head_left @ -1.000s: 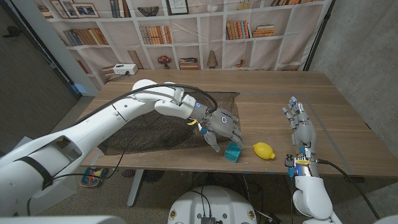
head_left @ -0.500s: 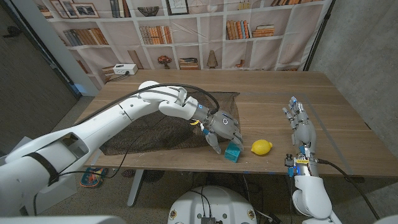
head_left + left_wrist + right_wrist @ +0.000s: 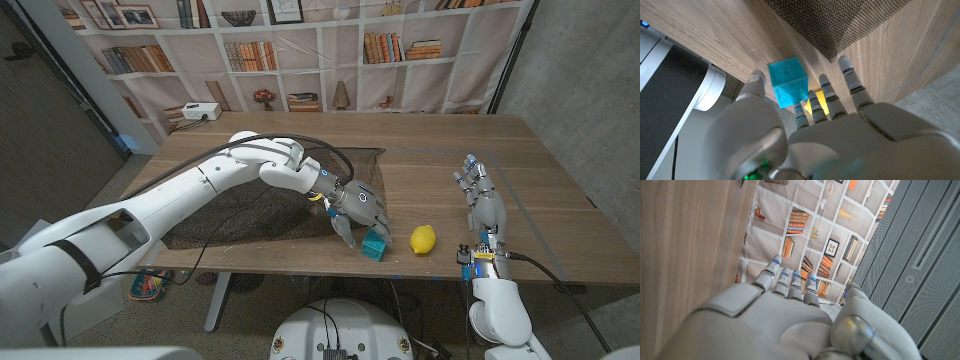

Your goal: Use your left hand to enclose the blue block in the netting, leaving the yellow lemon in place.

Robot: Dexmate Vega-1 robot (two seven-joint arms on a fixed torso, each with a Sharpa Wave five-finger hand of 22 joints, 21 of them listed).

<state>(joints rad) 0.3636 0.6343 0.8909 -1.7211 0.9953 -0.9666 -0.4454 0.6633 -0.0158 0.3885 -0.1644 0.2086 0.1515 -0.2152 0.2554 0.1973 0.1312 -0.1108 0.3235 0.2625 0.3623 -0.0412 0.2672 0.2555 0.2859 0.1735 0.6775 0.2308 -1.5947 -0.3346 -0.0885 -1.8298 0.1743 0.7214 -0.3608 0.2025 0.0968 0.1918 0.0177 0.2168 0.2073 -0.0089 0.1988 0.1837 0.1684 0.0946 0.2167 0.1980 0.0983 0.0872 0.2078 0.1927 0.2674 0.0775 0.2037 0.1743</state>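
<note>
Head view, L to R: dark netting (image 3: 262, 200) spread on wooden table (image 3: 440, 150), left half. Left hand (image 3: 358, 208) at netting's near right corner, fingers apart over the blue block (image 3: 375, 244), holding nothing; wrist view shows thumb (image 3: 756, 79) just beside block (image 3: 788, 82), contact unclear. Block sits near table's front edge, off the netting. Lemon (image 3: 423, 238) just right of block, not touching. Right hand (image 3: 483, 204) well apart at right, fingers extended, holding nothing.
</note>
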